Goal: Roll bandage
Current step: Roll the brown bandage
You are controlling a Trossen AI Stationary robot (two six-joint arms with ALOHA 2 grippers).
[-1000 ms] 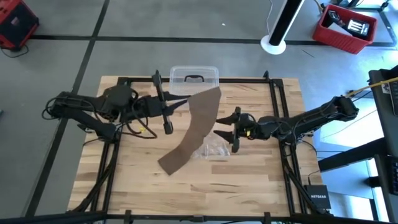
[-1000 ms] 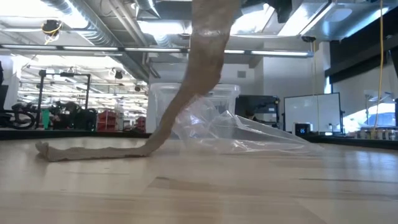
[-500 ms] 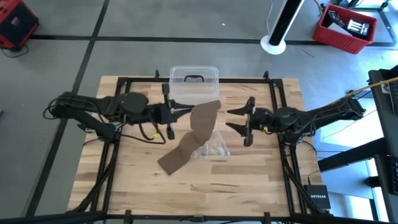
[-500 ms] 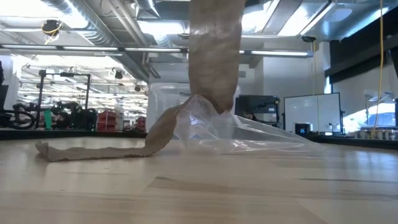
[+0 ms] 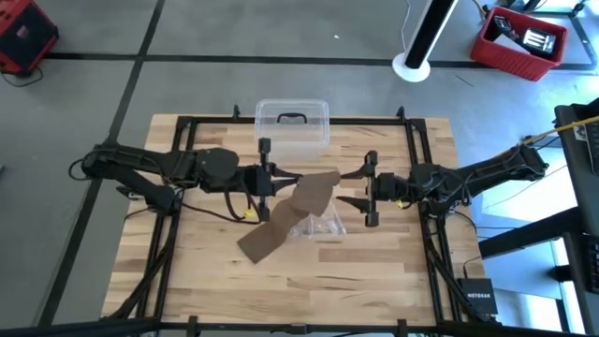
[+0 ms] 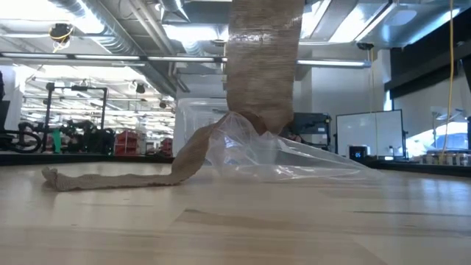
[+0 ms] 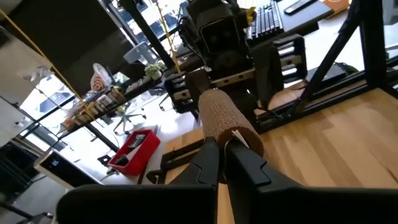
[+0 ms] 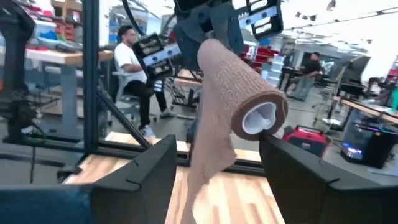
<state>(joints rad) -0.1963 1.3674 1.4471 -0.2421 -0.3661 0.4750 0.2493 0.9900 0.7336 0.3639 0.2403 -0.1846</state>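
Note:
The brown bandage [image 5: 298, 208] is partly wound into a roll [image 8: 239, 93] on a white core [image 8: 260, 118]. The roll is held up over the middle of the table. Its loose strip hangs down onto the clear plastic bag [image 6: 294, 158], and the tail [image 6: 103, 179] lies flat on the table toward the near left. My left gripper [image 5: 279, 178] is shut on the roll's left end. My right gripper [image 5: 350, 186] is open and faces the roll's white-core end from the right, close to it. Its fingers [image 8: 146, 171] touch nothing. My left gripper holds the roll by its left end [image 7: 219, 132] with its fingers [image 7: 245, 165] shut together. They come level from the table's left and lie along the roll's axis. The fingers hide the exact place of contact. The roll is lifted clear, roughly level, its strip hanging slack below.
A clear plastic box with a dark handle [image 5: 292, 122] stands at the table's far edge, behind the grippers. The crinkled plastic bag [image 5: 318, 225] lies under the hanging strip. Bare wood shows along the near edge [image 5: 309, 290]. People sit in the room beyond [image 8: 134, 68].
My left gripper has gone toward the table's right edge and a little nearer, carrying the bandage's raised end. The raised strip has grown shorter and now shows as a roll, while the tail has stayed on the table. My right gripper has shifted slightly right and stayed open.

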